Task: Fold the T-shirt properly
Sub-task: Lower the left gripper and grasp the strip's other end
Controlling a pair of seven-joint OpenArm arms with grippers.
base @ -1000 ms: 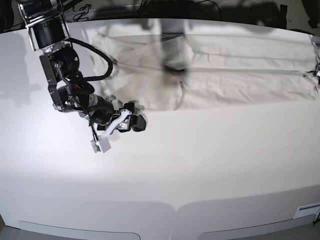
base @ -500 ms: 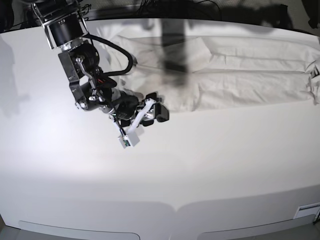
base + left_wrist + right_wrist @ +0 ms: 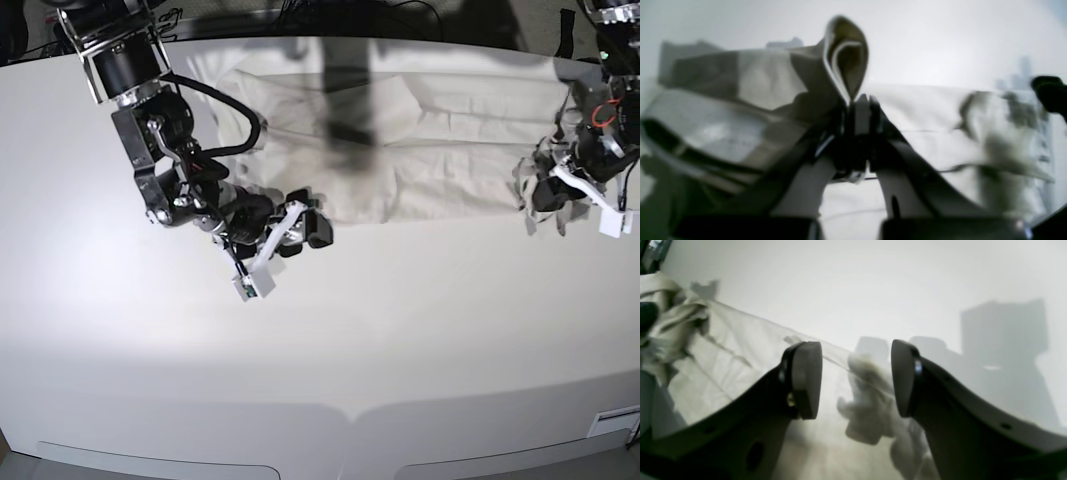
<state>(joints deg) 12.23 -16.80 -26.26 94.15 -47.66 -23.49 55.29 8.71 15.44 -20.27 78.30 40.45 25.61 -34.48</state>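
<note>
Going left to right in the base view, the right gripper (image 3: 300,225) is hovering with jaws spread wide and holding nothing, just off the near hem of the T-shirt (image 3: 440,140), which is lying stretched along the far edge of the white table (image 3: 400,340); at the shirt's right end, the left gripper (image 3: 545,195) is pinching a raised fold of the cloth

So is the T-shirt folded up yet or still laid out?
Partly folded: the T-shirt lies as a long band across the table, one end pinched up by the left claw.
</note>
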